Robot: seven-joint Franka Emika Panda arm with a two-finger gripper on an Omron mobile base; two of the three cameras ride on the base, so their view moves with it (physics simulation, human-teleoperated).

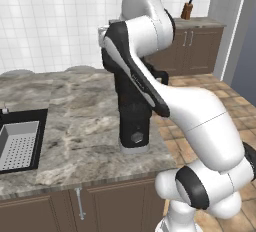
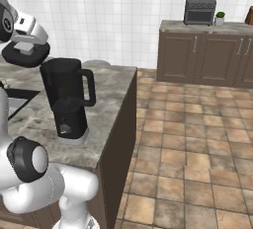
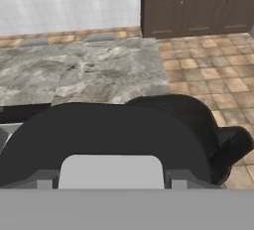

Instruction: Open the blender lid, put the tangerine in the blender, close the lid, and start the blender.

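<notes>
The jaws hold the blender lid [image 2: 25,54] by its cap, clear of the blender [image 2: 68,99]. It should be set flat on the worktop [image 2: 111,92], well aside.

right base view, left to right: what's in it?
gripper holding the blender lid → blender → toaster oven → small potted plant

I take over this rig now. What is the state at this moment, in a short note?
Tool: shut on the blender lid, held in the air up and to the left of the jar in the right base view.
Blender: on the marble counter near its edge, jar open.
Tangerine: I cannot find it for certain.
Done: lid off.
Left: put tangerine in, close lid, start blender.
</notes>
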